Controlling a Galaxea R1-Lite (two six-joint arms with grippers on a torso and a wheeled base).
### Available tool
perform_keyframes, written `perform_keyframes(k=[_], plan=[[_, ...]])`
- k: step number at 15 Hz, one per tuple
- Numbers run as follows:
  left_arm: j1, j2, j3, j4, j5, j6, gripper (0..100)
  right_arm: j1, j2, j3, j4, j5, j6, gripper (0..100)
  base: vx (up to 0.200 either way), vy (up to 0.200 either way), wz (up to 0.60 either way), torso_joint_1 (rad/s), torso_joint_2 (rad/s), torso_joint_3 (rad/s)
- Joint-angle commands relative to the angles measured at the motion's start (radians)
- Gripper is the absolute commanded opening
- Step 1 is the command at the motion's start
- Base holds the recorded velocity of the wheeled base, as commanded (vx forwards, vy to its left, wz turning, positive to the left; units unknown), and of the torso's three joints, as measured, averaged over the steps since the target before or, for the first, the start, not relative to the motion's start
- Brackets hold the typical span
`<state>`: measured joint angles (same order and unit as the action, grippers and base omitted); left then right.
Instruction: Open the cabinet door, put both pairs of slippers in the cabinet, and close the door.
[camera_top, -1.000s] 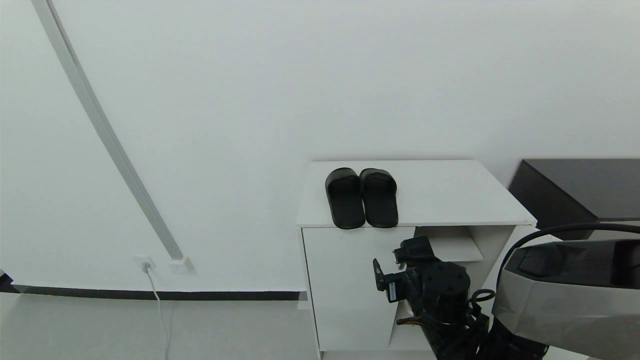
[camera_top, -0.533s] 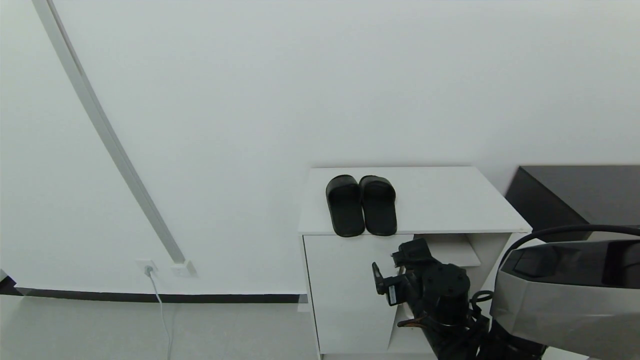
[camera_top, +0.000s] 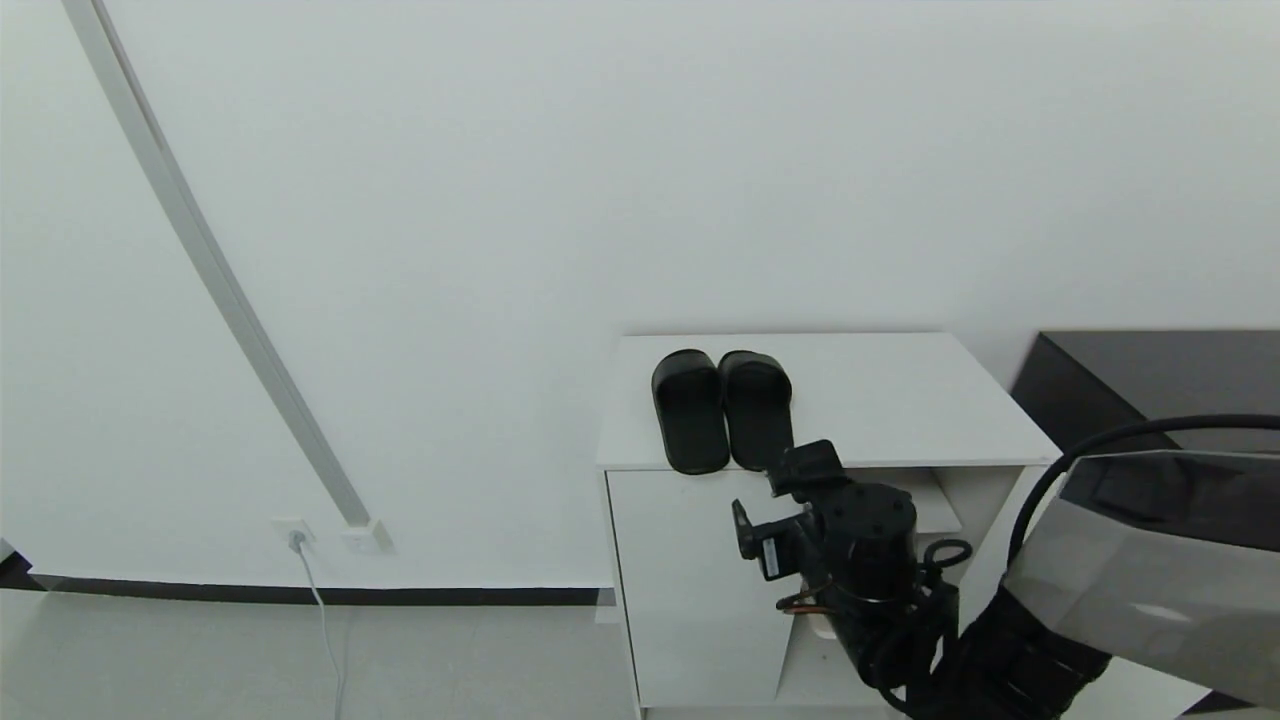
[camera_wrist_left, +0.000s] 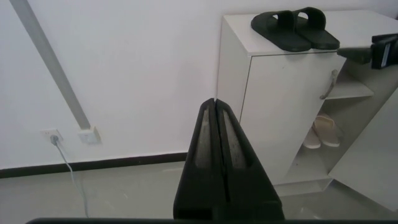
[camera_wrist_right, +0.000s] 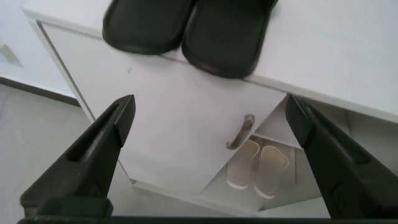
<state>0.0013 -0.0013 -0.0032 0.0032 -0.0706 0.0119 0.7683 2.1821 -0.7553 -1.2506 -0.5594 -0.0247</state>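
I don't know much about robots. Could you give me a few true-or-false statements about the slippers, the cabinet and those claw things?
1. A black pair of slippers lies on top of the cabinet. True.
2. The right end effector is gripping the black pair. False: its fingers are spread wide with nothing between them, and it sits in front of the cabinet's top edge.
3. A pale pair of slippers sits on a shelf inside the cabinet. True.
4. The left end effector is wide open. False: its fingers are pressed together, away from the cabinet.
5. A cable is plugged into a wall socket to the cabinet's left. True.
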Motion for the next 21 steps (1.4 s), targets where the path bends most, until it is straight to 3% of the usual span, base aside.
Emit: perform_keyframes(k=[1,4,7,10,19,21], plan=[[0.0,0.001,0.0,0.0,0.0,0.002,0,0.002,-0.108,-0.107,0.131,0.001,0.034,100,0.0,0.0,0.0,0.0,0.0,0.0],[0.0,0.001,0.0,0.0,0.0,0.002,0,0.012,-0.139,-0.277,0.399,-0.001,0.152,100,0.0,0.0,0.0,0.0,0.0,0.0],[0.0,0.001,0.0,0.0,0.0,0.005,0,0.036,-0.165,-0.297,0.501,-0.01,0.189,100,0.0,0.0,0.0,0.0,0.0,0.0],[0.0,0.001,0.002,0.0,0.0,0.005,0,0.045,-0.162,-0.292,0.513,-0.01,0.212,100,0.0,0.0,0.0,0.0,0.0,0.0],[0.0,0.001,0.002,0.0,0.0,0.005,0,0.054,-0.093,-0.274,0.49,-0.016,0.241,100,0.2,0.0,0.0,0.002,0.0,0.004],[0.0,0.001,0.002,0.0,0.0,0.003,0,0.048,-0.041,-0.272,0.445,-0.016,0.25,100,0.0,0.0,0.0,0.0,0.0,0.0]])
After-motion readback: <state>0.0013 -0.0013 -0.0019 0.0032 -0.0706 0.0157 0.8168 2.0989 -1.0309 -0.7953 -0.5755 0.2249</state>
